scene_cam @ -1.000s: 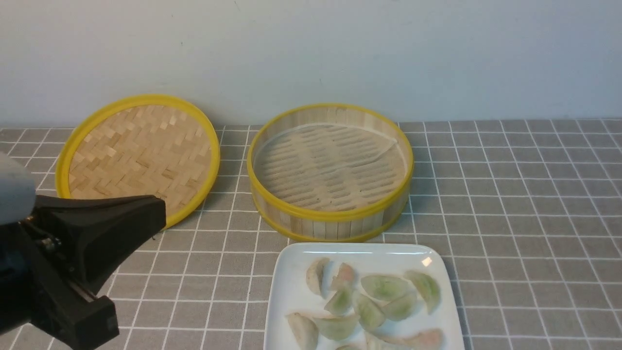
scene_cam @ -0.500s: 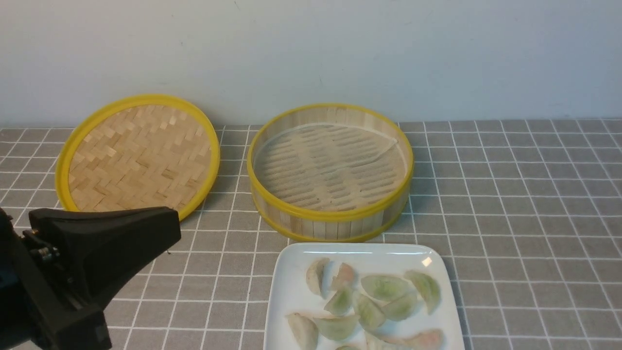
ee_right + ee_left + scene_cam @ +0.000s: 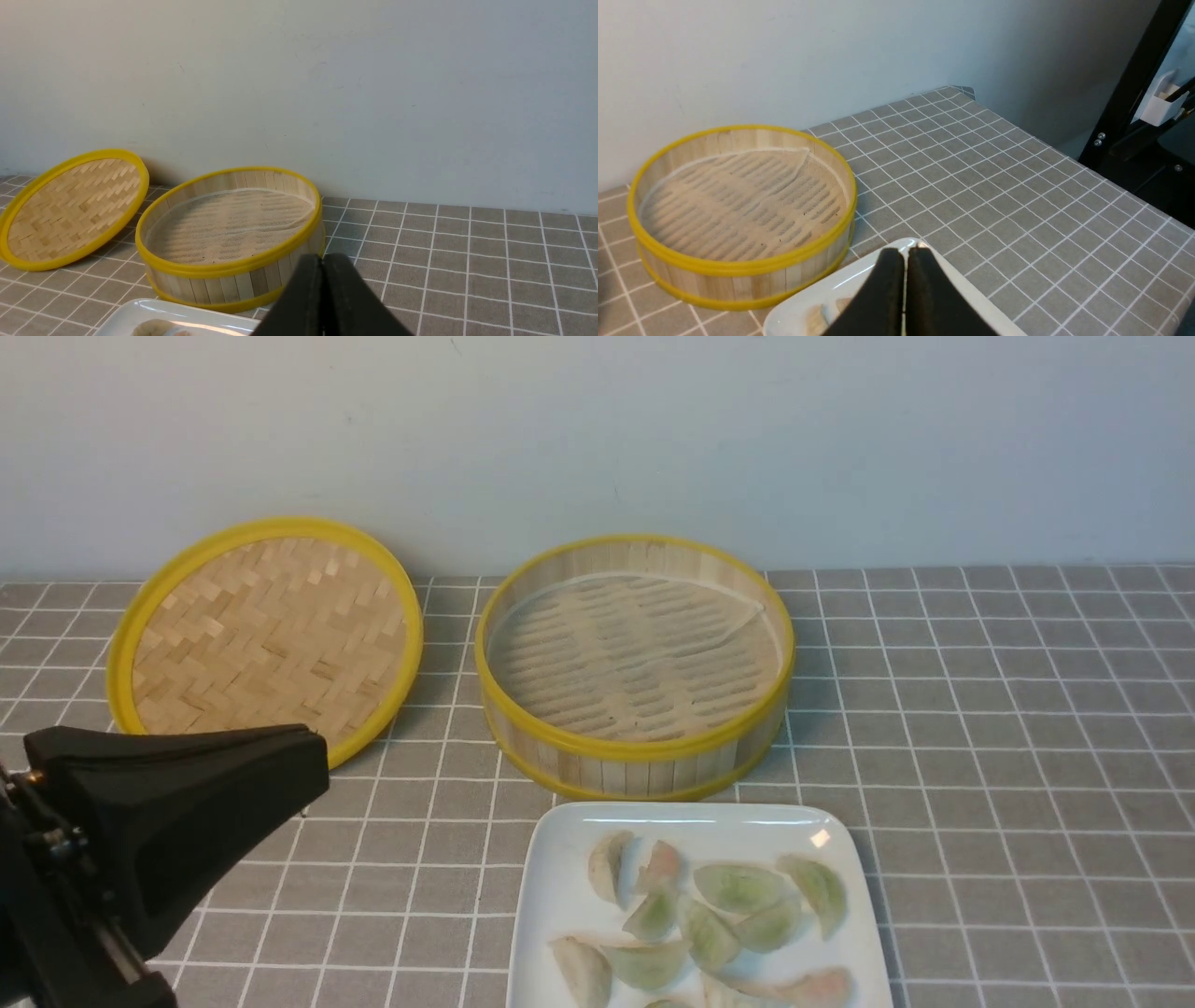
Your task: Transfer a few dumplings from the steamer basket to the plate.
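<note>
The table (image 3: 980, 709) is grey with white squares. A pale wall (image 3: 597, 429) stands at its back edge, where the steamer basket (image 3: 635, 765) sits. The dumplings (image 3: 738, 887) lie on the plate (image 3: 560, 896) at the near edge. The left gripper (image 3: 905, 255) and right gripper (image 3: 322, 262) have fingers pressed together, holding nothing.

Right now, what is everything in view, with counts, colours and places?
dumplings: at least ten, pale green, whitish, pinkish; on the plate, some cropped
plate: one, white; nearest, in front of the steamer basket
steamer basket: one, bamboo with yellow rims; centre, no dumplings inside
lid: one, woven bamboo, yellow rim; left of the steamer basket
tablecloth: one, grey with white grid; under everything
left pincer: one, black, shut; low at the left
right pincer: one, black, shut; wrist view only
</note>
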{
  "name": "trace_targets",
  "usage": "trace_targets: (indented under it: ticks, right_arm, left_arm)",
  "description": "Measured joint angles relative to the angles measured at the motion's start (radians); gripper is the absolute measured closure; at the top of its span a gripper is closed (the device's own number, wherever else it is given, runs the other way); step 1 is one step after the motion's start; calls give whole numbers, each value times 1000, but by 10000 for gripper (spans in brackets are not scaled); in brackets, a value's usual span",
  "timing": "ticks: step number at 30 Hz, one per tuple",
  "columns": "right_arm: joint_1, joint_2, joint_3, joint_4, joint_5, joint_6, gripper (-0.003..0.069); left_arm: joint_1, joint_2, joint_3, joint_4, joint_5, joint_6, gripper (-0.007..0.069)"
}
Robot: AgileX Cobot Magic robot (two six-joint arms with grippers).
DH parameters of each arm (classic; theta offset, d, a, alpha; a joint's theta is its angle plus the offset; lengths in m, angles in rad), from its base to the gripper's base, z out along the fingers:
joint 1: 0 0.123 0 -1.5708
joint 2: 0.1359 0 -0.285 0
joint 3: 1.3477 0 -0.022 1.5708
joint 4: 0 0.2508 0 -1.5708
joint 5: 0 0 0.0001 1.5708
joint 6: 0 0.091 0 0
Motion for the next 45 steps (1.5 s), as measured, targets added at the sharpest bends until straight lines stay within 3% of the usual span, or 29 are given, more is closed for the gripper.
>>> trace_targets:
  ticks: [11,18,22,31,37,45]
  right_arm:
    - [0,0,0,-1,0,0,669]
    - [0,0,0,-1,0,0,669]
    - [0,0,0,-1,0,0,669]
    - [0,0,0,-1,0,0,669]
    - [0,0,0,-1,1,0,669]
    - [0,0,0,-1,2,0,669]
  left_arm:
    - [0,-165,0,63,0,24,629]
    - [20,-274,39,348,5,-219,629]
    - [128,-358,194,519,-31,-363,629]
    - [437,-554,611,547,-215,-386,629]
    - [467,-589,697,562,-175,-386,629]
    - [432,-589,698,585,-108,-378,629]
